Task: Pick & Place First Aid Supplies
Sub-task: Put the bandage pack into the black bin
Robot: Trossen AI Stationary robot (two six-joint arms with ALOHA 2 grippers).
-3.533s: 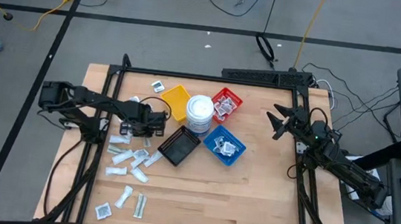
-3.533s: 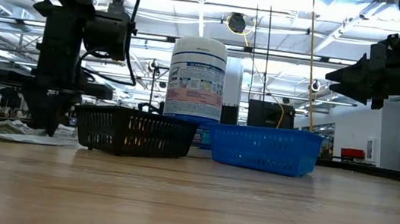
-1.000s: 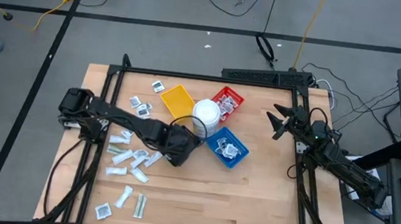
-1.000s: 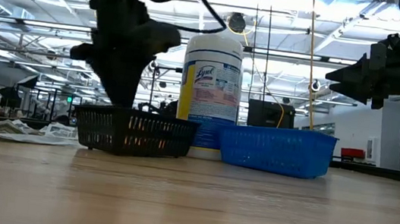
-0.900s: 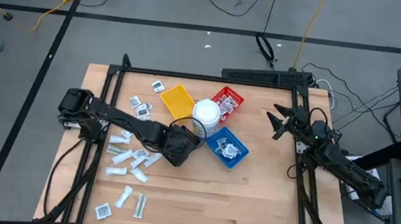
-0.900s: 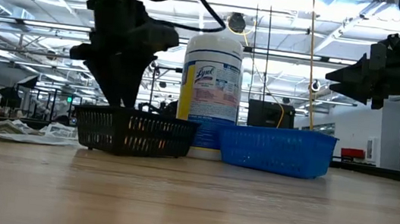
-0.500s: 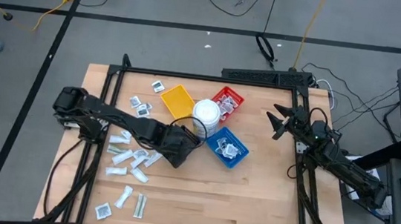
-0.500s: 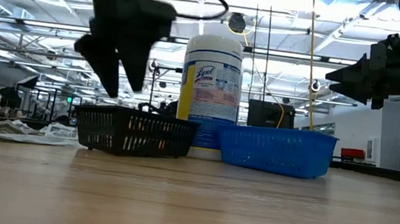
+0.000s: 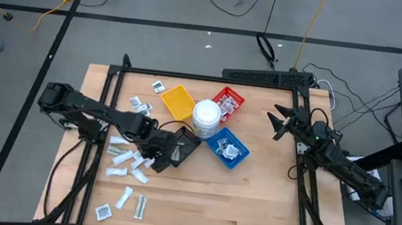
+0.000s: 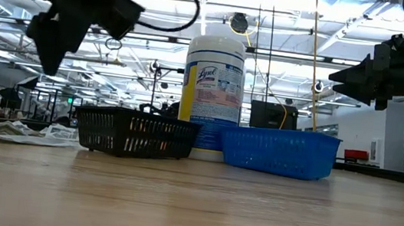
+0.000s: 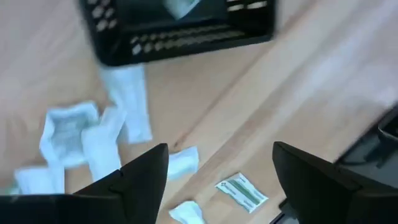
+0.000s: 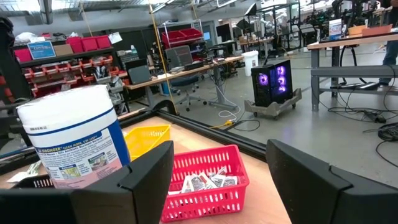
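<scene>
Supplies: the loose first aid packets lie scattered on the left half of the worktop, from just left of the black tray down to the near left corner; a few more sit far left by the yellow tray
Sorted so far: white packets show in the red tray and the blue tray; the left wrist view shows a pale piece inside the black tray
Tub: the white wipes tub stands between the trays, not part of the job
Left gripper: hovers above the worktop just left of the black tray, over the packets; fingers spread, nothing between them
Right gripper: waits raised at the far right, well apart from the trays; fingers spread and empty
Step in hand: a drop into the black tray looks done, and the left arm is heading for the next packet
Next move: likely calls for lowering over one single packet near the tray, lining the fingers across it and pinching it without dragging its neighbours
Change: half a second ago the left gripper stood over the black tray; it has since pulled back left and risen, and the trays, tub and right arm are unmoved
</scene>
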